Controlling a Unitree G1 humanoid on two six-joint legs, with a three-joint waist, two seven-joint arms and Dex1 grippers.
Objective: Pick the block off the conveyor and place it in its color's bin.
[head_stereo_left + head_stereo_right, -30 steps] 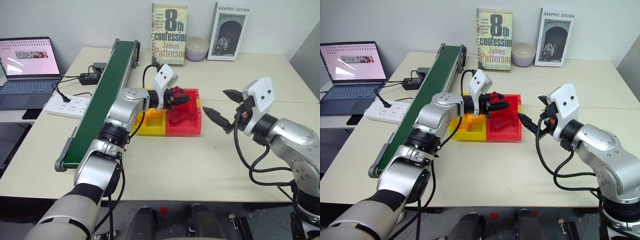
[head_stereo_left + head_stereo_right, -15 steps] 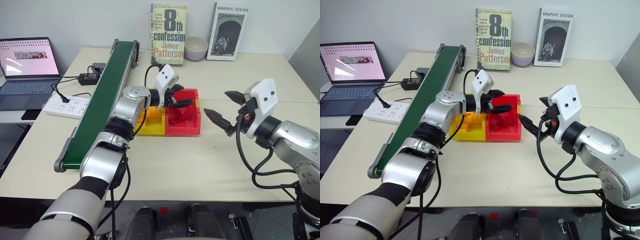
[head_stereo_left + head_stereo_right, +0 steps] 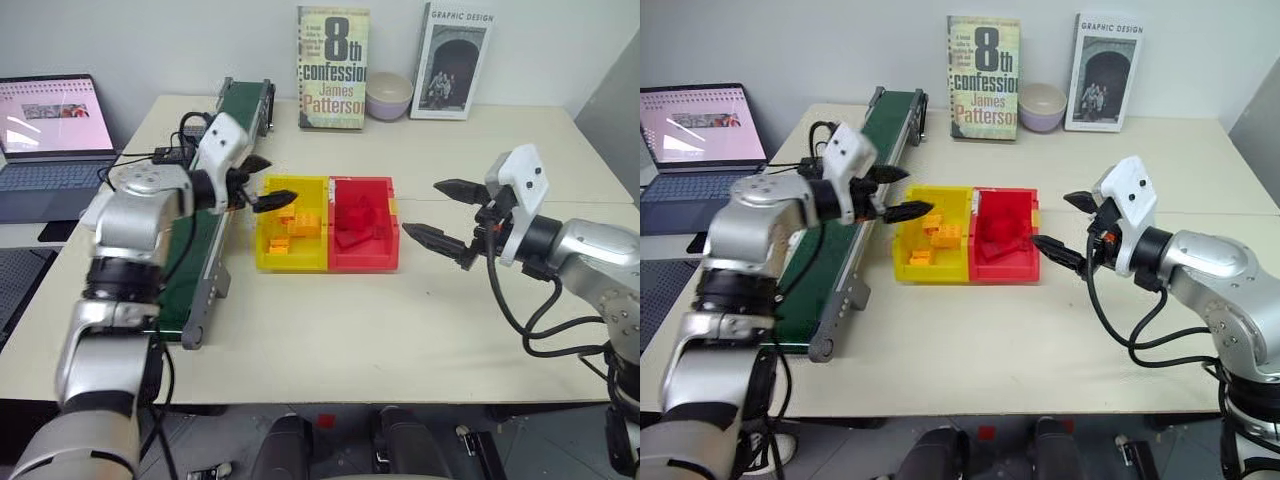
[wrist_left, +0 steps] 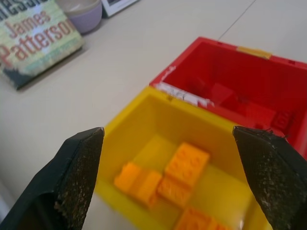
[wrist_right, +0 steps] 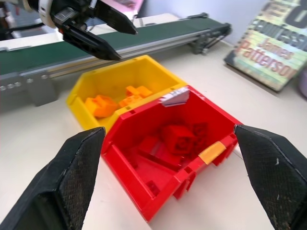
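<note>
The red bin [image 3: 362, 259] stands mid-table, joined to a yellow twin [image 3: 290, 260] on its left. Several red bricks [image 5: 177, 136] lie inside it; I cannot tell which one is the block. The conveyor [image 3: 241, 108], a dark green belt between grey rails, runs along the left side of the table. My left gripper [image 3: 268, 182] hovers open and empty between the belt and the yellow bin's left wall. To the right of the red bin, my right gripper [image 3: 421, 208] is held open with nothing in it and points at the bin.
Orange bricks [image 4: 180, 175] lie in the yellow bin. Two books [image 3: 333, 68] and a pale bowl [image 3: 388, 95] stand at the back edge. A laptop [image 3: 50, 125], a power strip and cables sit left of the conveyor. Bare tabletop [image 3: 330, 320] lies in front of the bins.
My left gripper opened over the red bin, let go of a red brick there and swung left to the conveyor's side. The right gripper stayed in place.
</note>
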